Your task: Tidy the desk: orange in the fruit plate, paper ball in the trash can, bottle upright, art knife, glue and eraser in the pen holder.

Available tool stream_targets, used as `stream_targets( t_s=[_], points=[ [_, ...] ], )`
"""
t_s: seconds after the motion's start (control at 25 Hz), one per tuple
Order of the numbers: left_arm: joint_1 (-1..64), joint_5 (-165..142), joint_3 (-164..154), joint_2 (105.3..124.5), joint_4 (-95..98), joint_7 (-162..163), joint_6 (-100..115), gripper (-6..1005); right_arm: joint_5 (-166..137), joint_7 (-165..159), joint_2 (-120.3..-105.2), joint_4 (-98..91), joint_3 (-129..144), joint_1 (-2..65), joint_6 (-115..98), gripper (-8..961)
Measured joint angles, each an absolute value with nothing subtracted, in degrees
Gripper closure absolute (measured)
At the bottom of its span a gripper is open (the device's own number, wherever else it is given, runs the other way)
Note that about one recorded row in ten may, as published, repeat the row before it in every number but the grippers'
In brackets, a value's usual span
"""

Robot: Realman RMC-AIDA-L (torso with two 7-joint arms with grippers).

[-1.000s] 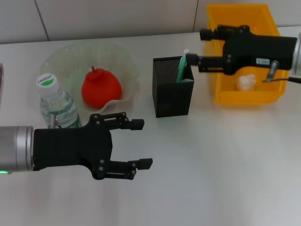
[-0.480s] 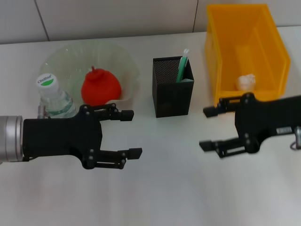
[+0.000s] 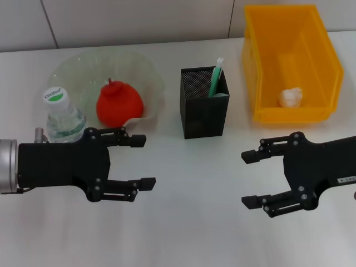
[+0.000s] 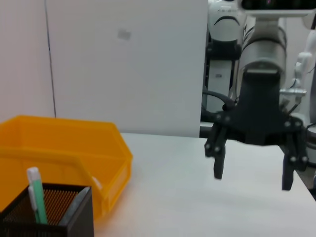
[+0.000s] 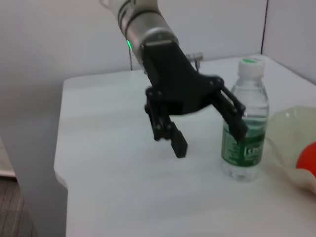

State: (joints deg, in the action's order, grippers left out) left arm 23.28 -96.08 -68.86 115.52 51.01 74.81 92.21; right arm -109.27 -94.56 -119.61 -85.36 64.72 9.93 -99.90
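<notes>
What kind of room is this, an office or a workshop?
Probably a robot lab with a mock desk: a white table holds a pen holder, a yellow bin and a fruit plate, and another robot stands behind.

White desk [image 3: 200, 233] against pale panelled wall [image 3: 139, 16].

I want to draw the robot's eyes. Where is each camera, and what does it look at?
Head view: up on the head, looking down at the table; shows left claw and right claw, both open.
Left wrist view: on the left arm, facing across to the right claw, yellow bin and pen holder.
Right wrist view: on the right arm, facing the left claw and upright bottle.
Head and left wrist views share the bin and pen holder.
</notes>
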Motion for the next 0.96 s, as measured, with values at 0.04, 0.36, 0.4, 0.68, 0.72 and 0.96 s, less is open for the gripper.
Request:
stream_targets(
  t_s=[0.04, 0.36, 0.4, 0.68, 0.72, 0.96],
  points=[
    [23.3, -96.6, -68.5, 115.57, 50.9, 74.8, 92.2, 189, -108.6, -94.2, -119.61, -85.7, 64.6, 9.6, -100.1, 178],
    [23.1, -97.2, -68.4, 115.75, 50.9, 74.9, 93.4, 189, -106.1, -93.1, -119.59, -86.0, 63.5, 8.6, -100.4, 178],
    [23.1, -97.2, -68.4, 115.77, 51.0, 74.9, 93.6, 189, -106.1, -93.1, -119.58, -85.9, 63.5, 8.6, -100.4, 178],
    [23.2, -97.0, -67.0, 116.08, 51.4, 74.8, 95.6, 189, -106.2, -93.1, -119.54, -85.3, 63.7, 8.6, -100.2, 178],
    [23.3, -97.1, -66.7, 116.17, 51.5, 74.8, 95.8, 189, -106.2, -93.1, -119.53, -85.2, 63.8, 8.6, -100.1, 178],
    [23.3, -97.4, -66.4, 116.48, 52.2, 74.8, 96.1, 189, -106.0, -92.4, -119.53, -84.9, 63.8, 8.5, -100.0, 178]
  ],
)
